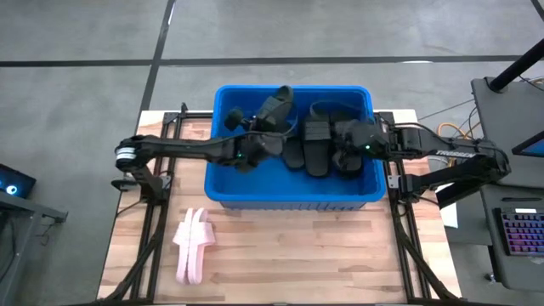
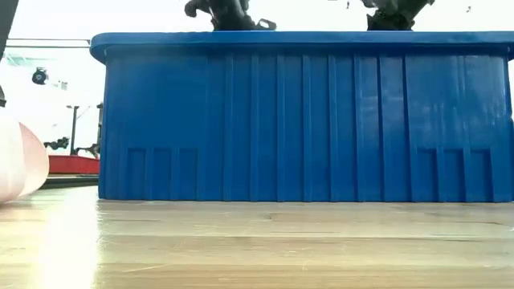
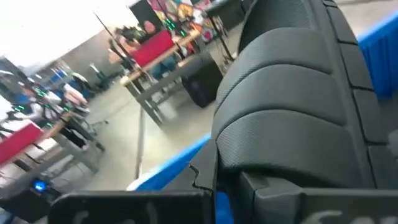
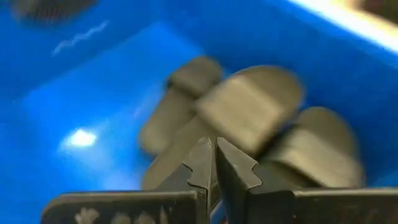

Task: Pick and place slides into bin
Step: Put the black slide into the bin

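The blue bin (image 1: 293,197) stands mid-table and fills the low view (image 2: 305,120). Both arms reach over it. My left gripper (image 1: 257,127) is at the bin's far left with a black slide (image 1: 277,105) that stands tilted up by the far wall; its strap fills the left wrist view (image 3: 292,99). My right gripper (image 4: 213,158) is shut and empty above several black slides (image 4: 249,106) lying on the bin's floor (image 1: 316,146). A pair of pale pink slides (image 1: 194,245) lies on the table in front of the bin's left corner. My left gripper is shut on the black slide, but the slide itself hides the place of contact. The slide is tilted, its far end (image 1: 282,92) raised toward the bin's far wall, with the strap (image 3: 280,118) right in front of the wrist.
The bin's tall walls and rim (image 2: 297,38) are below both grippers. The wooden table (image 1: 323,255) has free room in front of the bin, right of the pink slides. A keyboard (image 1: 520,231) and a stand lie off the table's right edge.
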Available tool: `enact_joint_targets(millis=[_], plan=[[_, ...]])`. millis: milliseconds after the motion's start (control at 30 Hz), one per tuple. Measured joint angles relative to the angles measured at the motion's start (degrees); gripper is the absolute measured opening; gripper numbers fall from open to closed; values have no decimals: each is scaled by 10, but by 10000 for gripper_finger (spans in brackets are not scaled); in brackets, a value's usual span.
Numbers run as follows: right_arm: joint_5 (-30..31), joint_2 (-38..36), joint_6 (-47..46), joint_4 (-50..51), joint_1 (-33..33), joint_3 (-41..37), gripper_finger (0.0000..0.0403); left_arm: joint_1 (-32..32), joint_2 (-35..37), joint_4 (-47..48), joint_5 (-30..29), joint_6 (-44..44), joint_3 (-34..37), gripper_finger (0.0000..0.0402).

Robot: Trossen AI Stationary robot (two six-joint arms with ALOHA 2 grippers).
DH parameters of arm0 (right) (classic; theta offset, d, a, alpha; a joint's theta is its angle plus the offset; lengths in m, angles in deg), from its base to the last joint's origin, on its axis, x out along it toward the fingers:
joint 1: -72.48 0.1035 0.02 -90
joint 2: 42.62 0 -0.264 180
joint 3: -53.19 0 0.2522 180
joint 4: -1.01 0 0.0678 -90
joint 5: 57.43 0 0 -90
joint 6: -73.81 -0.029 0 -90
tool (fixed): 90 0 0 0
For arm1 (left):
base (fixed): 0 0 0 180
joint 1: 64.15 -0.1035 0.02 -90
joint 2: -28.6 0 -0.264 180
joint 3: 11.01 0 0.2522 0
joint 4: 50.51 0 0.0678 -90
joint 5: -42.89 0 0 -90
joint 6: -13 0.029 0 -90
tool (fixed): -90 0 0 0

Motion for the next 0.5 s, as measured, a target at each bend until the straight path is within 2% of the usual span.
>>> enact_joint_targets(millis=[200, 400, 500], plan=[[145, -43, -59, -36, 0, 0, 13, -48, -22, 48, 103, -63, -1, 0], [170, -90, -17, -103, 0, 1, 13, -94, -23, 183, 271, -130, -16, 0], [170, -106, -4, -128, 0, 1, 13, -104, -24, 190, 288, -131, -14, 0]])
